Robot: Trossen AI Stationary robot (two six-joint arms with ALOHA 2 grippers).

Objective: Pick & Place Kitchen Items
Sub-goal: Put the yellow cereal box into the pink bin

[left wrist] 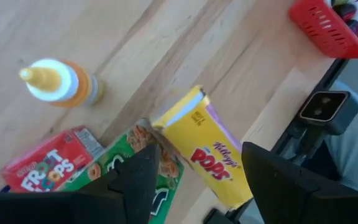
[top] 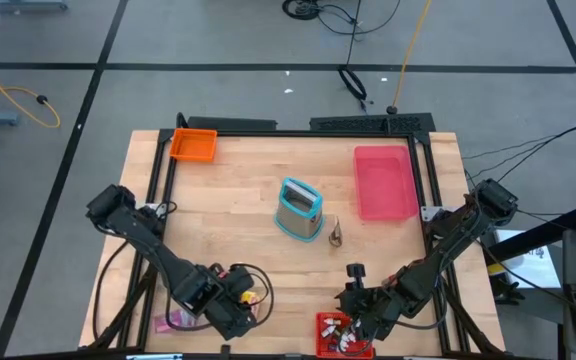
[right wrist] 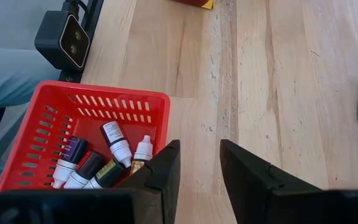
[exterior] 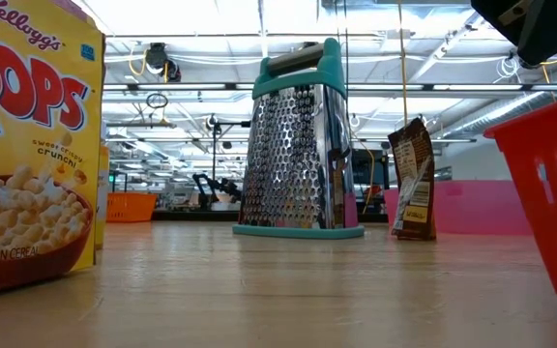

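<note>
My left gripper [left wrist: 197, 186] is open near the table's near edge [top: 240, 298]. Its fingers are above a small yellow Corn Pops box [left wrist: 207, 149], which stands upright on the table in the low view [exterior: 27, 145]. Beside this box lie a green cereal box [left wrist: 135, 162] and a red Froot Loops box [left wrist: 48, 165]. An orange squeeze bottle with a white cap [left wrist: 61, 84] stands farther off. My right gripper [right wrist: 199, 180] is open above the table beside the red bin [right wrist: 79, 106], which holds several tiny white and dark bottles [right wrist: 114, 146].
A teal-framed metal grater [top: 298, 208] stands at mid-table, with a small brown packet [top: 335, 232] upright to its right. The flat pink tray [top: 386, 182] lies far right and the orange bin [top: 193, 145] sits at the far left corner. Bare wood lies between them.
</note>
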